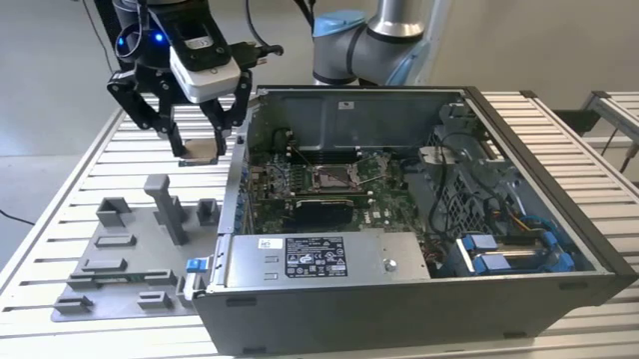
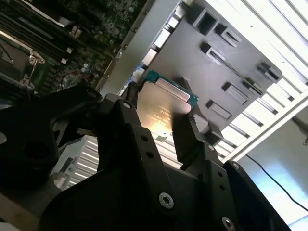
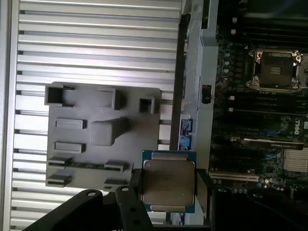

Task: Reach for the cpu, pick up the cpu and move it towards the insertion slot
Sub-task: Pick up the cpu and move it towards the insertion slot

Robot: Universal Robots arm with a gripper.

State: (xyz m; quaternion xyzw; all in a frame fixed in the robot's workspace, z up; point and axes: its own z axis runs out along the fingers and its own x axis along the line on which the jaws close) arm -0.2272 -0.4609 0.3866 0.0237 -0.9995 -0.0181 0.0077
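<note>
The gripper (image 1: 199, 142) hung above the slatted table (image 1: 80, 149), pinching the cpu (image 1: 200, 149) just outside the open pc case (image 1: 420, 299), with the socket (image 1: 334, 176) well apart and the grey fixture plate (image 1: 120, 269) below

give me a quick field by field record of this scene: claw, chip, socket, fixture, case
claw: shut on the chip, held up off the table beside the open case
chip: flat between the claw's fingers, metal face showing in the first wrist view
socket: open on the green board inside the case, nothing in it
fixture plate: grey, on the slatted table, at the exterior view's left of the case
case: side open, board exposed
</note>
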